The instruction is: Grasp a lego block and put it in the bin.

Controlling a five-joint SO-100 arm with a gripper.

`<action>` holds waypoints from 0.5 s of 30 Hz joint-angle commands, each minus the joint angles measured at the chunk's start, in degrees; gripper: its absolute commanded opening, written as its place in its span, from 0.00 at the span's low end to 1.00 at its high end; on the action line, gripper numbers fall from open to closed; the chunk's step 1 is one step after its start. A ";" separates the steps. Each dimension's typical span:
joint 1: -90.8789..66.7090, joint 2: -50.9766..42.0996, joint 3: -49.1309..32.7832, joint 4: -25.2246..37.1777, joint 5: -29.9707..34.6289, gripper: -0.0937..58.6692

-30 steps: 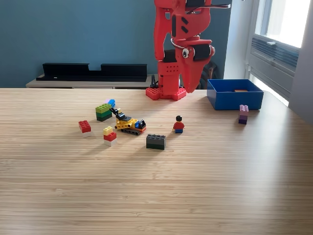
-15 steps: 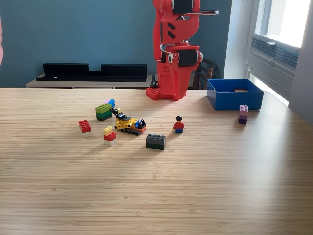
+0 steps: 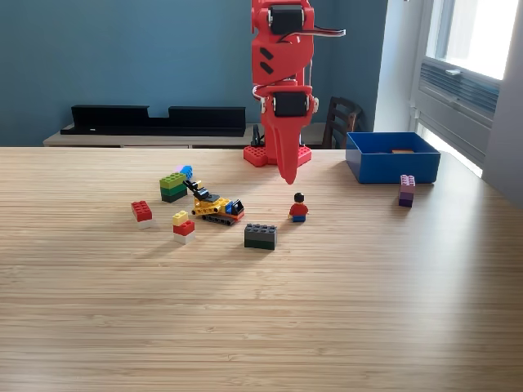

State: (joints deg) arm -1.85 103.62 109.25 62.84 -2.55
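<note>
The red arm's claw [image 3: 288, 175] hangs point-down above the table [image 3: 261, 327], its jaws about half open and holding nothing. The blue bin [image 3: 392, 159] sits at the exterior view's right, with something small and orange-brown inside, too small to name. The blocks all lie on the wood: a dark one [image 3: 261, 236], a red one [image 3: 141, 211], a purple one [image 3: 406, 190] just beside the bin. Picking is still to come. There's plenty of bare table near the camera; only the little figure [image 3: 298, 208] stands close under the claw.

A teal wall [image 3: 122, 57] stands behind the claw [image 3: 288, 175]; a bright window [image 3: 478, 37] lies to its right in the exterior view.
</note>
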 commanded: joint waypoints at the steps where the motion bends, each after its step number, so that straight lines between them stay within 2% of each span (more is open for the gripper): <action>1: -1.93 2.81 0.97 -1.41 -1.32 0.35; 15: -3.78 2.37 -0.09 -1.58 -2.02 0.35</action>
State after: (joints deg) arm -5.54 103.62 111.80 61.96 -3.96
